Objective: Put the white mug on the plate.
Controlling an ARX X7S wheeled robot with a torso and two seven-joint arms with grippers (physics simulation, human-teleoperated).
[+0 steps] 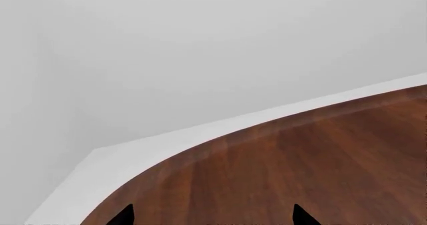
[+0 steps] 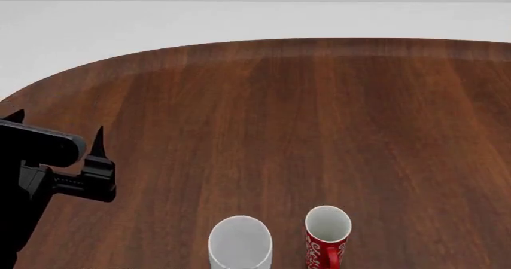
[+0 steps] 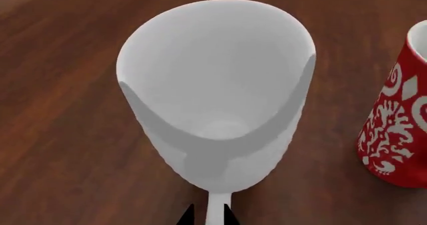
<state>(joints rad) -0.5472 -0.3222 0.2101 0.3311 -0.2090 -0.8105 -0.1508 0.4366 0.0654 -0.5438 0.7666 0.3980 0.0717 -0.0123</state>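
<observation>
A wooden table (image 2: 319,119) with a dark brown, lengthwise grain and a rounded edge fills most of the head view; beyond its far edge lies a plain light grey floor (image 2: 239,18). A red mug (image 2: 327,239) with white ornamental patterns and a white interior stands upright on the table near the lower edge of the head view. Its opening faces upward.

The matte black left gripper (image 2: 56,134) has a rounded block body, a ribbed bar and thin, pointed black fingertips (image 2: 99,138).
</observation>
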